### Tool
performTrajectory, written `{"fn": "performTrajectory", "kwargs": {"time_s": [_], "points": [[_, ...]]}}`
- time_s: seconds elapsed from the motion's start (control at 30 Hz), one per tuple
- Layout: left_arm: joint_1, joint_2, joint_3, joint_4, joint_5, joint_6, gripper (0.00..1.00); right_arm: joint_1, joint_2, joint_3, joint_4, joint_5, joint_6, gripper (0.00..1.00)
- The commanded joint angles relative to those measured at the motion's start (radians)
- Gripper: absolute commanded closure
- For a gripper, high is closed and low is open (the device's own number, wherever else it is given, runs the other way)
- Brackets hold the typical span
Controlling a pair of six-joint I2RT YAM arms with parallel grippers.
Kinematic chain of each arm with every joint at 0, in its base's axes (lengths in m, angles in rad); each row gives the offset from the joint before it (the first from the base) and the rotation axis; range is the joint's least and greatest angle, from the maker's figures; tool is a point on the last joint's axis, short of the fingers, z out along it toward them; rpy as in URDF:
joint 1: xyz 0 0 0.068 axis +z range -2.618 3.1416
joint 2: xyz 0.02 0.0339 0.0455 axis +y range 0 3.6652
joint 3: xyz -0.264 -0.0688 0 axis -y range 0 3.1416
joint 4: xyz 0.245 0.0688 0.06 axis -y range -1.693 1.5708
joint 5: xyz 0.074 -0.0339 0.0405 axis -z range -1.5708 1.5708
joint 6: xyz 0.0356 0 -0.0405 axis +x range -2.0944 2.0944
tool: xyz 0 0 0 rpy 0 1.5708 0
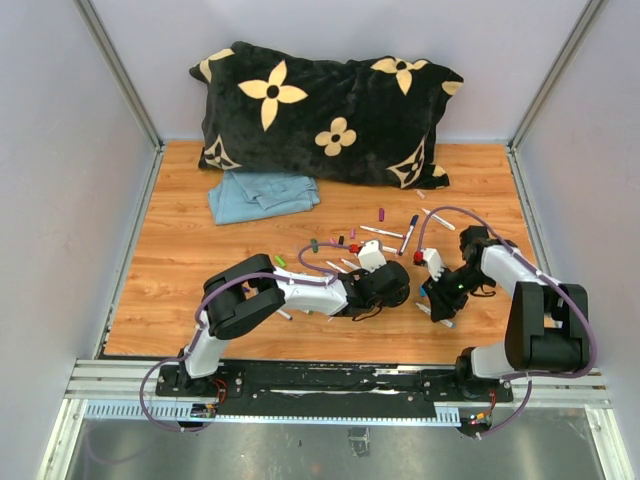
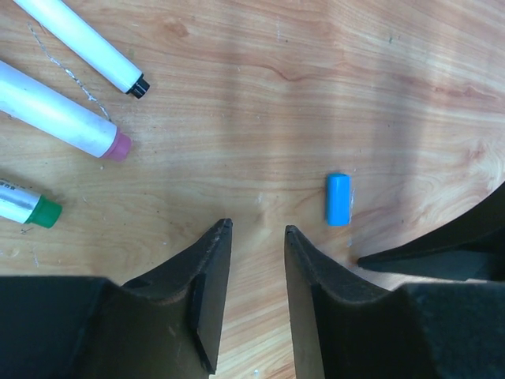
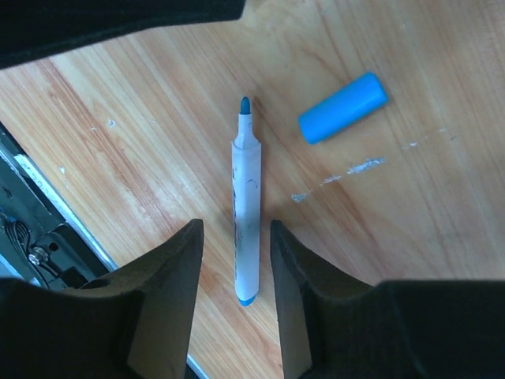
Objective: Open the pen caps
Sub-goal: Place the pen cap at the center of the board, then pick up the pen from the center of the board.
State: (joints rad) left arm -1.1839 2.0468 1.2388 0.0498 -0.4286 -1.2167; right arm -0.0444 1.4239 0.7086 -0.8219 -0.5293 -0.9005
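Left tool [image 2: 258, 226]: fingers spread with nothing between them, hanging low over bare table [image 2: 260, 95].
Right tool [image 3: 236, 224]: fingers spread to either side of the near end of the blue pen [image 3: 246, 197]; they do not seem to pinch it, and it lies flat on the wood.
Blue cap [image 2: 338, 199]: off its pen and lying on its side, just right of the left tool's fingers. In the right wrist view it is near the pen's nib but apart from it.
Blue pen: nib bare, pointing away from the right tool.
Other pens: three lie up and left of the left tool. One wears a green cap [image 2: 43, 212]; one shows a pink end [image 2: 118, 146] and one a black end [image 2: 139, 86], cap or nib I cannot tell. The top view shows more pens mid-table, too small to sort.
Stage: likely one pen done and several to go.
Handling: the caps look light, rigid and smooth. Being round, they will probably roll, and a snap fit would want a straight pull.
Where to grip: one tool across the barrel's middle, the other across the cap's side near its closed end, clear of the seam. Then pull along the pen's axis.
Risk: a cap may pop free and skitter off, and a pinch over the seam would clamp both parts together.
Far side: pillow [image 1: 325, 110] and cloth [image 1: 262, 193], well apart from the work.
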Motion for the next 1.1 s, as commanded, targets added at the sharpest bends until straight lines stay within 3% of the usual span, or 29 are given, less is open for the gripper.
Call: {"fn": "performTrajectory", "kwargs": {"time_s": [0.0, 0.2, 0.4, 0.6, 0.8, 0.93, 1.07], "points": [[0.009, -0.052, -0.028, -0.052, -0.021, 0.038, 0.60, 0.011, -0.026, -0.001, 0.040, 0.123, -0.042, 0.56], [0.009, -0.188, -0.131, 0.092, 0.022, 0.163, 0.57, 0.006, -0.125, 0.088, -0.049, 0.109, -0.058, 0.46], [0.010, -0.322, -0.284, 0.253, 0.113, 0.324, 0.48, 0.004, -0.201, 0.179, -0.101, 0.075, -0.045, 0.44], [0.010, -0.470, -0.472, 0.412, 0.155, 0.503, 0.33, 0.004, -0.268, 0.258, -0.099, 0.046, 0.000, 0.41], [0.025, -0.633, -0.637, 0.489, 0.121, 0.595, 0.16, 0.004, -0.325, 0.345, 0.033, -0.018, 0.122, 0.24], [0.037, -0.770, -0.756, 0.528, 0.069, 0.637, 0.03, 0.005, -0.320, 0.367, 0.164, -0.063, 0.233, 0.00], [0.088, -0.889, -0.856, 0.546, 0.069, 0.637, 0.01, 0.005, -0.273, 0.365, 0.304, -0.083, 0.427, 0.02]]}}
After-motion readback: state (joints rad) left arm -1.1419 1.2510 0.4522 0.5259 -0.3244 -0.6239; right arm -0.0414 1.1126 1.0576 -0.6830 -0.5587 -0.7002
